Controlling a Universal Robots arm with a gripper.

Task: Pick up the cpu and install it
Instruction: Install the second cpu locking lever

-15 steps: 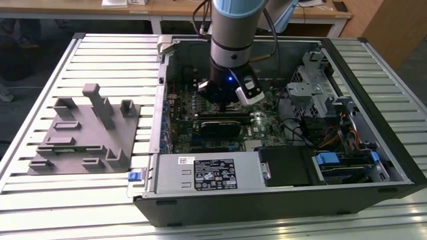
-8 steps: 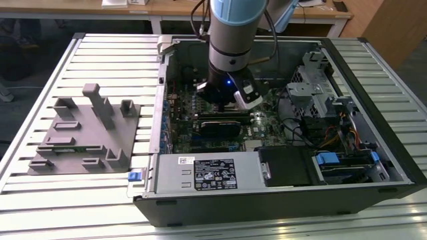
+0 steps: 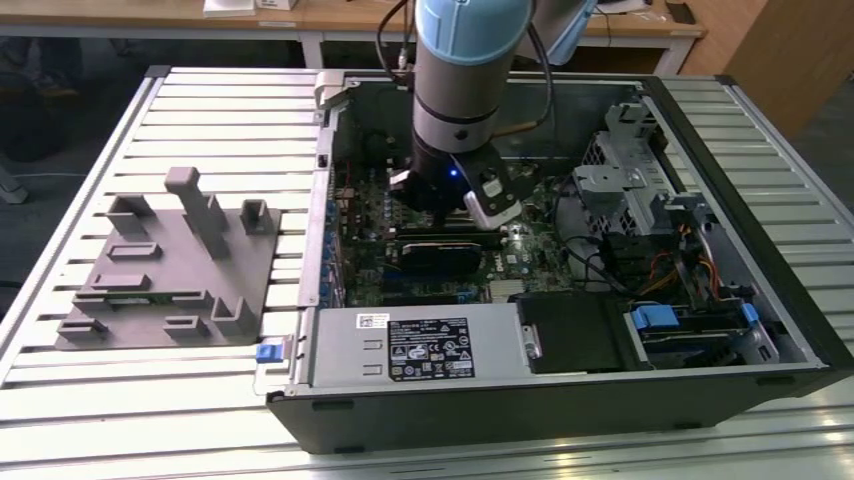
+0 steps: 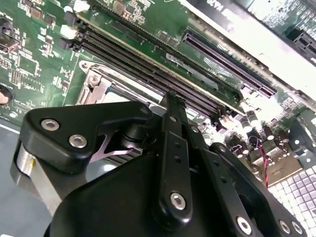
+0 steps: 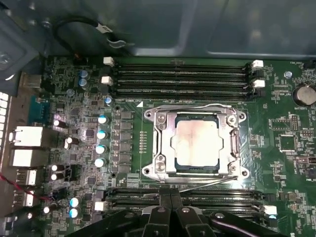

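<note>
Resting in socket: your cpu sits seated, frame around it.
Gripper: fingers pressed together, holding nothing, beside socket.

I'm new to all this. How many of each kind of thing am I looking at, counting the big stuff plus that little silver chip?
Robot arm: 1
Open computer case: 1
Grey plastic stand beside the case: 1
Silver chip, lying in its metal-rimmed socket inside the case: 1
Total: 4
</note>
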